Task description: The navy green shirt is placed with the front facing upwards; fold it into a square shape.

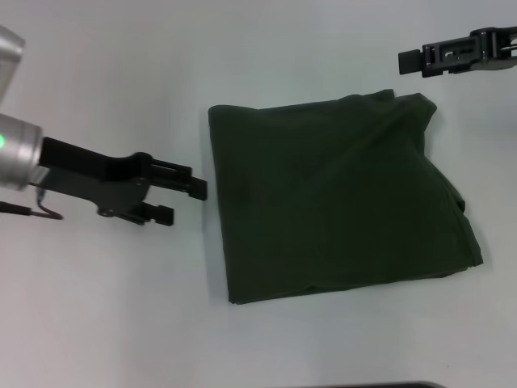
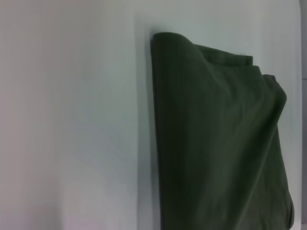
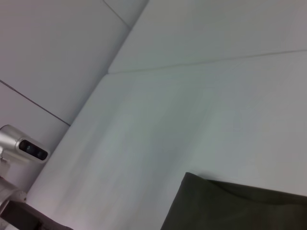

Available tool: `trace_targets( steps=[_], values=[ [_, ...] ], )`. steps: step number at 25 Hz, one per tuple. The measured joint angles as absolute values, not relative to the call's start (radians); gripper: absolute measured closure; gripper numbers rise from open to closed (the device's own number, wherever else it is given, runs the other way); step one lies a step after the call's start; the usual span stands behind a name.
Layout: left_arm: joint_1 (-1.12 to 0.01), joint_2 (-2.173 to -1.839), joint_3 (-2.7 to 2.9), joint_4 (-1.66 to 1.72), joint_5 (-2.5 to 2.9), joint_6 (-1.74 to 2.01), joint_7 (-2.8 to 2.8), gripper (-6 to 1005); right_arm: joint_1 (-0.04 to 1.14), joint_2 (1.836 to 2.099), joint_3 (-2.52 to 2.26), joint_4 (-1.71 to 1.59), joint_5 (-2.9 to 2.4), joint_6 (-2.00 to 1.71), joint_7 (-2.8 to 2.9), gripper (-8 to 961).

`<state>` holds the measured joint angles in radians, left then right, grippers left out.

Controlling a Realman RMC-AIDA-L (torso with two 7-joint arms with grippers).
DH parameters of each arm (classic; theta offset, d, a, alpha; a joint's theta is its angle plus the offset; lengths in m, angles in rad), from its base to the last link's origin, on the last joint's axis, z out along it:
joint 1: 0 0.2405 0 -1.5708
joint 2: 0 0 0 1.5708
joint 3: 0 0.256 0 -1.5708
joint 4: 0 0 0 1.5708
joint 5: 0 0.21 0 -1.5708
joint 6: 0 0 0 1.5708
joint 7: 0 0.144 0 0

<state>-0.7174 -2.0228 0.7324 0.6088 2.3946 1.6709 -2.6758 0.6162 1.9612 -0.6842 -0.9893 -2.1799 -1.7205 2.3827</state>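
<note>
The navy green shirt (image 1: 339,194) lies folded into a rough square on the white table (image 1: 105,323), plain fabric up, with no lettering showing. Its right edge is uneven, with layers sticking out. My left gripper (image 1: 184,202) hovers just left of the shirt's left edge, open and holding nothing. My right gripper (image 1: 408,62) hangs above the table beyond the shirt's far right corner, clear of the cloth. The left wrist view shows the shirt (image 2: 216,143) and its folded edge. The right wrist view catches one corner of the shirt (image 3: 240,206).
Bare white table (image 3: 192,105) surrounds the shirt on all sides. A silver part of the robot's body (image 3: 24,148) shows at the edge of the right wrist view. A dark strip (image 1: 388,385) runs along the table's near edge.
</note>
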Motion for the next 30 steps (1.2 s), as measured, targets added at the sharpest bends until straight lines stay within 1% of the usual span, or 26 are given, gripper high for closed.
trace_targets(
  steps=[3, 5, 11, 18, 27, 30],
  values=[
    [-0.722, -2.048, 0.735, 0.601, 2.395, 1.639, -2.678, 161, 0.616, 1.960, -0.685, -0.989, -2.184, -1.721, 2.382, 115],
    [-0.728, -2.059, 0.737, 0.583, 2.396, 1.611, -2.678, 161, 0.614, 1.959, -0.685, -0.989, -2.184, -1.725, 2.381, 115],
    [-0.753, -2.078, 0.769, 0.525, 2.398, 1.548, -2.677, 160, 0.607, 1.959, -0.683, -0.988, -2.184, -1.735, 2.377, 115],
    [-0.772, -2.090, 0.781, 0.497, 2.398, 1.515, -2.677, 161, 0.603, 1.959, -0.680, -0.987, -2.184, -1.739, 2.375, 116],
    [-0.801, -2.128, 0.824, 0.484, 2.401, 1.477, -2.671, 160, 0.603, 1.959, -0.679, -0.986, -2.184, -1.740, 2.374, 116],
    [-0.810, -2.135, 0.855, 0.490, 2.404, 1.470, -2.662, 161, 0.603, 1.959, -0.677, -0.981, -2.184, -1.740, 2.372, 115]
  ],
)
